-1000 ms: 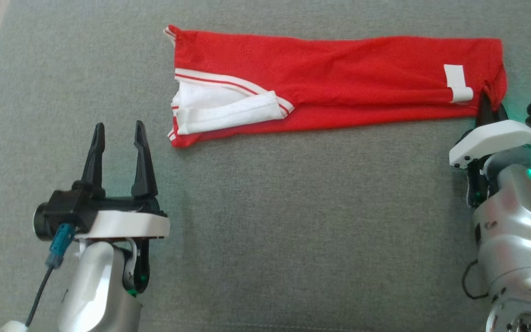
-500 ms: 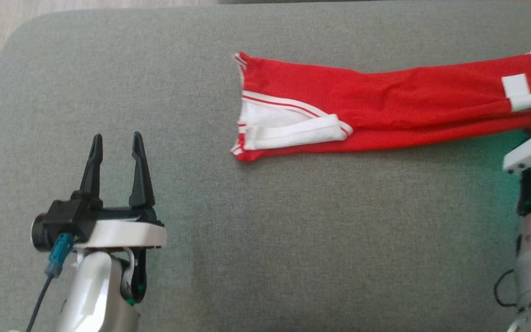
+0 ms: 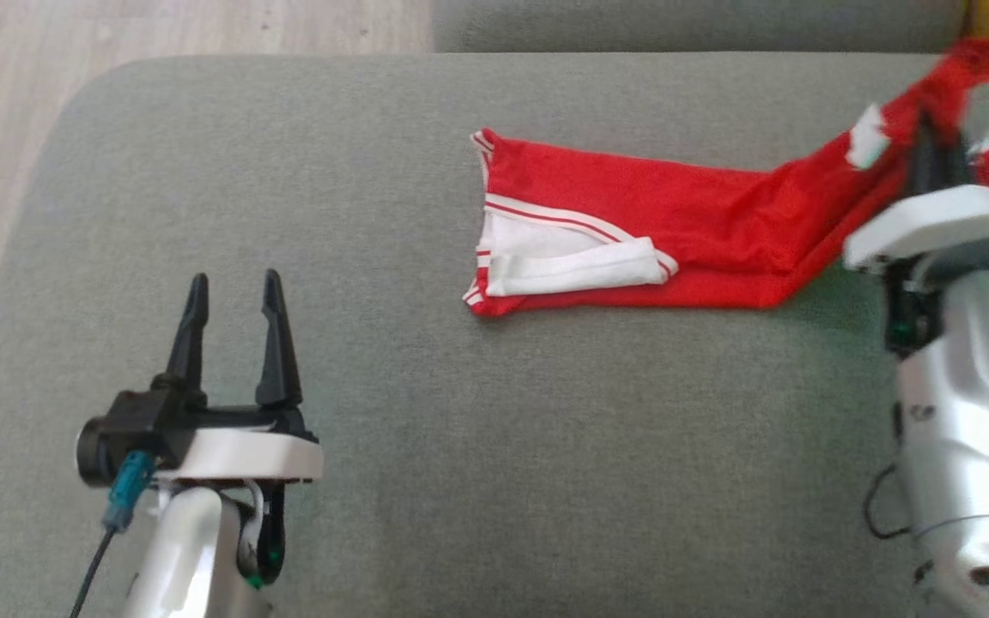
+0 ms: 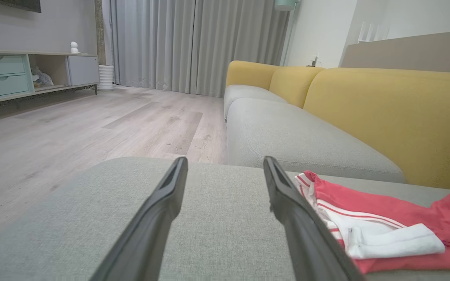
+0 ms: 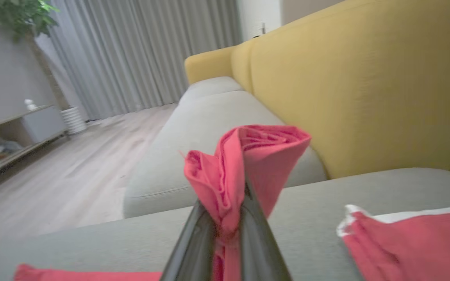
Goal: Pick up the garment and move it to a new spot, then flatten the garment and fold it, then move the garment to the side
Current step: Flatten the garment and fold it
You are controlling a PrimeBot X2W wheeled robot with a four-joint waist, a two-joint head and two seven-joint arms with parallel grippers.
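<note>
Gripping one end of the garment [image 3: 632, 227], the right pincer [image 5: 227, 212] holds bunched cloth above the seat [image 3: 546, 446]; the rest lies flat on the seat's far half. The left pincer [image 3: 234, 283], released, hovers over the seat's near left.

Grey sofa seat [image 4: 287, 132] with yellow backrest [image 4: 385, 113], pale wood floor [image 4: 92, 128], grey curtains [image 4: 193, 43], perhaps a plant [image 5: 14, 15].

Grey sofa cushion [image 3: 460, 429] carries red garment [image 3: 675, 197] (right end raised clear)
</note>
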